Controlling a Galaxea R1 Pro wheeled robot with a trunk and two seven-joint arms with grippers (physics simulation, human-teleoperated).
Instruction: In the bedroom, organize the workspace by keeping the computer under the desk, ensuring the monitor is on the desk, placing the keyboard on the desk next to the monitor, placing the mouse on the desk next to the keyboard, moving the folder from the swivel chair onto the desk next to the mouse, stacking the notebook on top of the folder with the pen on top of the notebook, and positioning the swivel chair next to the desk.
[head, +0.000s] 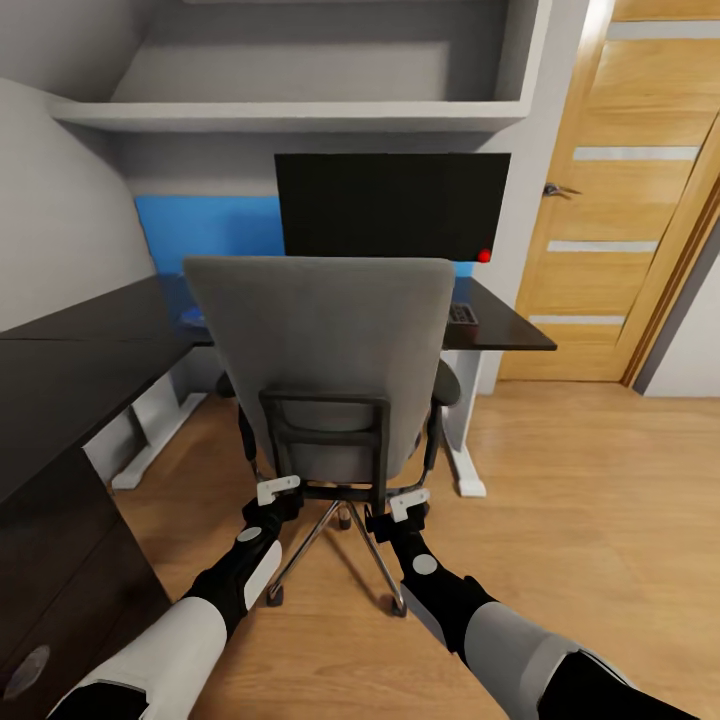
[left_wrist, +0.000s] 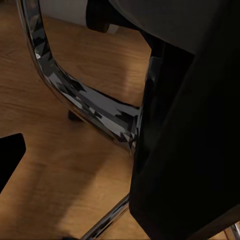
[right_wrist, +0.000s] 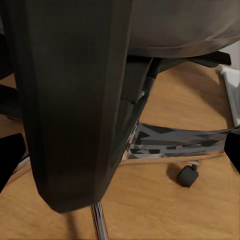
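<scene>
The swivel chair (head: 325, 350) stands with its grey back toward me, pushed in at the black-topped desk (head: 80, 370). Behind it on the desk is the black monitor (head: 392, 205), and an end of the keyboard (head: 462, 313) shows past the chair's right side. My left gripper (head: 278, 490) and right gripper (head: 410, 503) are at the lower corners of the chair's black back frame (head: 325, 440). In the right wrist view that frame bar (right_wrist: 75, 100) stands between widely spread fingers (right_wrist: 10, 157). One spread finger (left_wrist: 7, 160) and the chrome base (left_wrist: 85, 105) show in the left wrist view.
A blue panel (head: 210, 232) runs along the wall behind the monitor. A black drawer unit (head: 60, 560) is close at my left, white desk legs (head: 465, 450) are by the chair, and a wooden door (head: 640, 200) is at the right. Wood floor (head: 600, 500) lies open to the right.
</scene>
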